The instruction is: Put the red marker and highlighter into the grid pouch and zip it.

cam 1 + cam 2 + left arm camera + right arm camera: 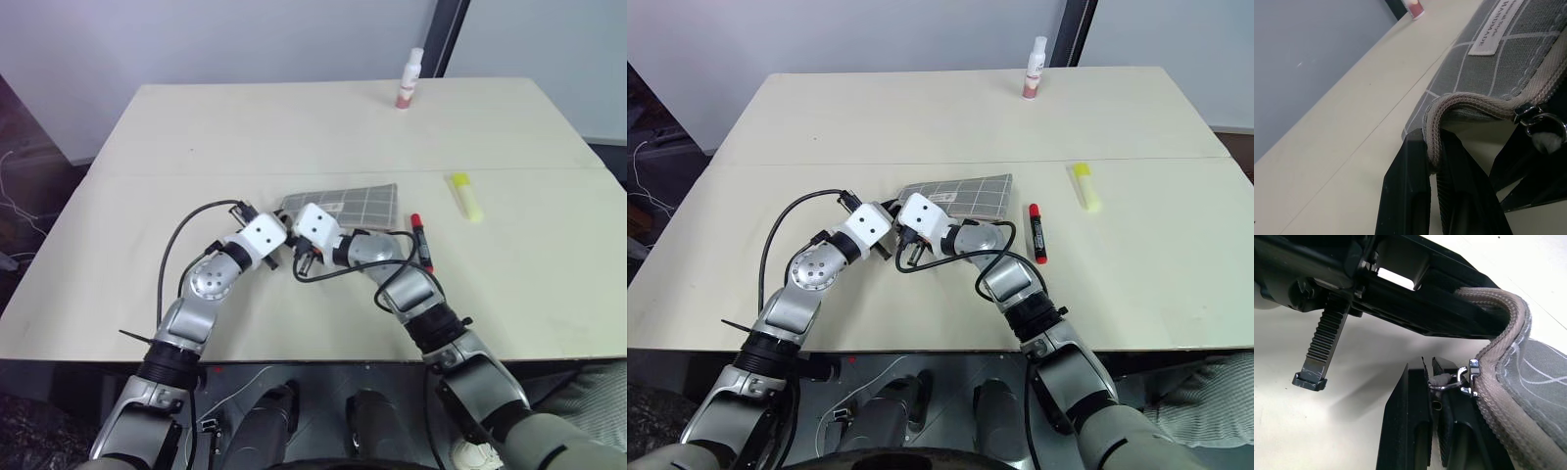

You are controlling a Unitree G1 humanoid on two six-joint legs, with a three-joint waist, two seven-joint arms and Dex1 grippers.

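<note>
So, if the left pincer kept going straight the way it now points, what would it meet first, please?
The left pincer is already shut on the zip edge of the grid pouch, so going on it would most likely push into the pouch's grey body first. The right pincer sits close beside that line, pinching the zip pull.

1 pouch (361, 204), 1 marker (421, 241), 1 highlighter (467, 196), 1 bottle (409, 79).

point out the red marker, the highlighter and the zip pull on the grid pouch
red marker (1035, 233), right eye view, on the black middle band.
highlighter (1085, 187), right eye view, on the middle of its yellow body.
zip pull (1452, 380), right wrist view, on the metal ring at the grid pouch (1542, 387) edge.
</note>
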